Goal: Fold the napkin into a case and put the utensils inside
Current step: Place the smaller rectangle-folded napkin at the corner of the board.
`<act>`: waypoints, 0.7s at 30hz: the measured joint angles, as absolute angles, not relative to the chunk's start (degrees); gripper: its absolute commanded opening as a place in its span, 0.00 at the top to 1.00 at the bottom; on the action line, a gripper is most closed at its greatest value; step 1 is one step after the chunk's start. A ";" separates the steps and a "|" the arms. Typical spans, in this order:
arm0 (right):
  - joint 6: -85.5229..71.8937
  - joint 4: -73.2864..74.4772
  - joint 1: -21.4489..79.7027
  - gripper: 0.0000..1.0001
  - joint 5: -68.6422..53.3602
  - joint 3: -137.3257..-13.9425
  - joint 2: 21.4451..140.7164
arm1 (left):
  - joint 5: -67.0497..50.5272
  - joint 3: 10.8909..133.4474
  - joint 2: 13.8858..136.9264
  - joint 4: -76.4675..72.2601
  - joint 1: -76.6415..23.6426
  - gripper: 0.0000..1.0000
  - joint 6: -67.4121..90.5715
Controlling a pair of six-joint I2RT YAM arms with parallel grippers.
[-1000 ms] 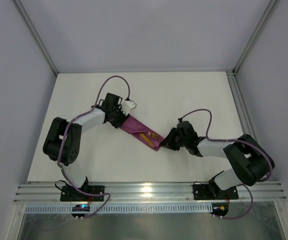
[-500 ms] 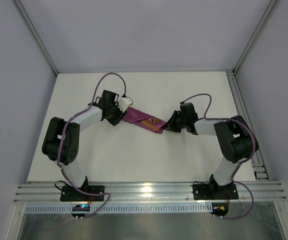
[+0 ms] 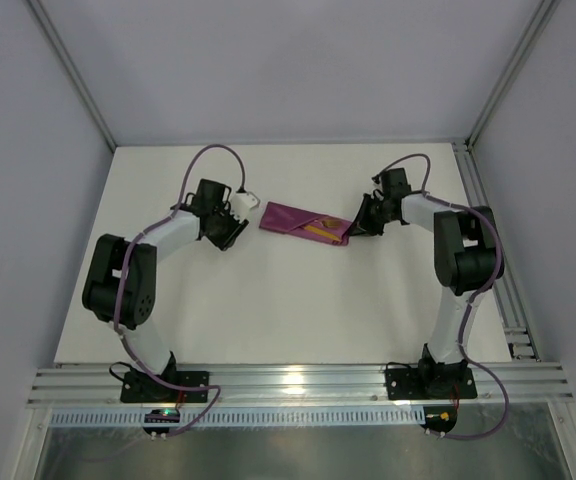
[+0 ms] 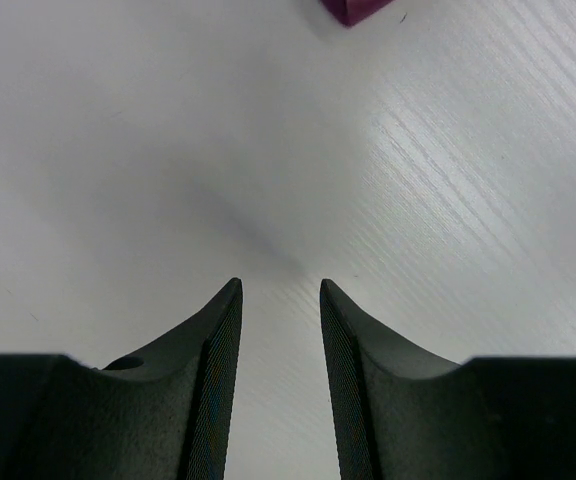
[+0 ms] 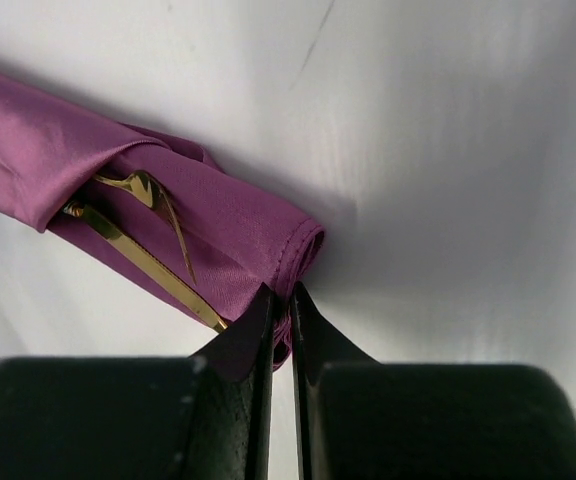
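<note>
Closing step, near middle of bench: pinches case (image 3: 303, 220) end with right end effector (image 5: 280, 292), utensils (image 5: 148, 268) tucked inside; holds left end effector (image 4: 279, 288) part-open, empty. Likely next: drag case further right, then release.

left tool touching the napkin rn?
Apart. Left wrist view: the left tool hangs open over bare table, with only the napkin corner at the far top edge.

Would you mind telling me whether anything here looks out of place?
Nothing looks damaged. The case lies slightly askew, the gold utensils poke partly out of its fold, and the right gripper pinches its end.
</note>
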State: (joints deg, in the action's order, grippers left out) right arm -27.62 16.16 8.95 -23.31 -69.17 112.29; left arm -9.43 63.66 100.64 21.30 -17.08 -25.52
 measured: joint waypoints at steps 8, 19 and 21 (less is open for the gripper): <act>-21.43 26.33 3.44 0.96 -24.16 -78.61 116.95 | -9.45 63.66 100.62 21.34 -16.08 0.61 -25.78; -17.87 33.82 -4.51 0.96 -22.61 -86.28 120.22 | -9.47 63.66 99.74 21.52 -14.92 0.61 -25.96; -17.65 34.59 -6.46 0.96 -22.48 -88.07 121.62 | -9.47 63.66 99.74 21.56 -14.90 0.61 -25.98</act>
State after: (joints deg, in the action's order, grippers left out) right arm -17.65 34.59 -6.46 -22.48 -88.07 121.62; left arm -9.47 63.66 99.74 21.56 -14.90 -25.98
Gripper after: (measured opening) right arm 0.101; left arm 0.388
